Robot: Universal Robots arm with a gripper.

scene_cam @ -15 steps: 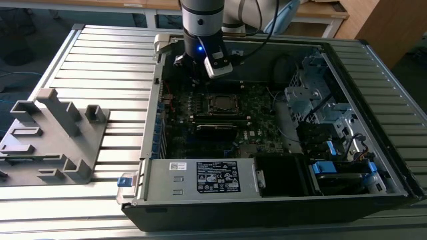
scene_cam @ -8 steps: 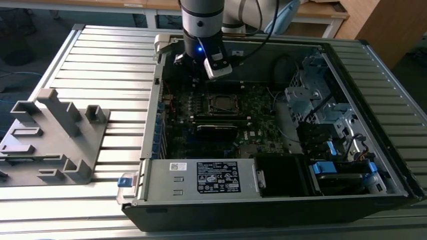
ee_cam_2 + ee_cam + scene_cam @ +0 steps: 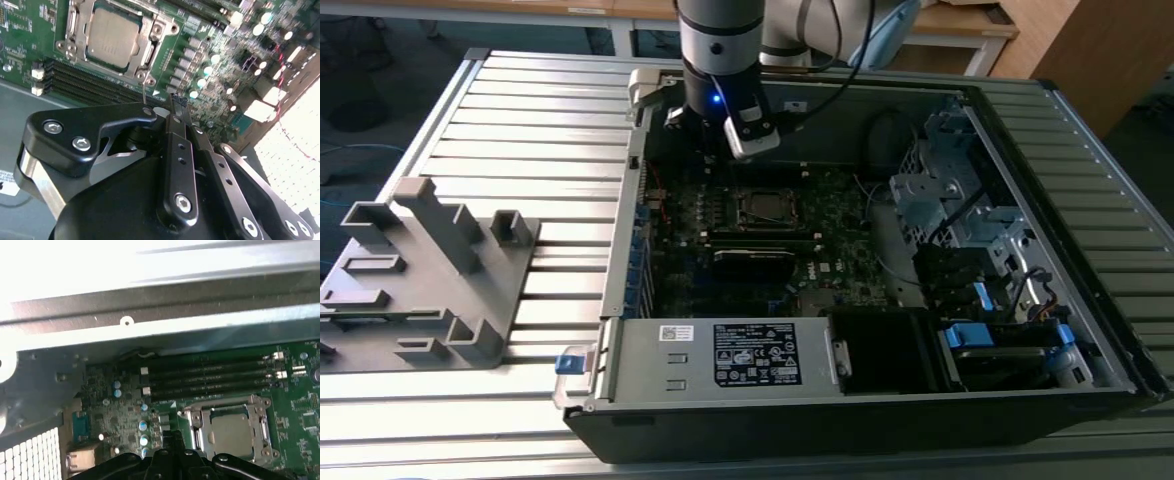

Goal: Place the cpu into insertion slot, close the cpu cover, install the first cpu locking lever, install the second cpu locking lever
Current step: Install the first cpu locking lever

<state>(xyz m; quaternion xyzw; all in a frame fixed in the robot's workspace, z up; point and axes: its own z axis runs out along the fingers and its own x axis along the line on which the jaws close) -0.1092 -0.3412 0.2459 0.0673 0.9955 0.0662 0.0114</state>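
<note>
The cpu (image 3: 112, 39) lies flat in its socket on the green board, its dull silver top showing through the window of the cpu cover (image 3: 151, 50), which lies down over it. A thin metal lever rod (image 3: 144, 92) stands up beside the socket's corner, close to my fingertips. My gripper (image 3: 176, 102) hovers over the board just off that corner, shut, with nothing visible between its fingers. In the exterior view the gripper (image 3: 704, 148) hangs at the far edge of the open case, behind the cpu (image 3: 765, 207). The first wrist view has the cpu (image 3: 231, 432) beside the gripper (image 3: 171, 439).
Memory slots (image 3: 210, 375) run alongside the socket, and the case's metal wall (image 3: 150, 305) rises just beyond them. A black module (image 3: 754, 258), the power supply (image 3: 720, 355) and a drive cage (image 3: 947, 190) fill the case. A grey fixture (image 3: 427, 270) stands at the exterior view's left.
</note>
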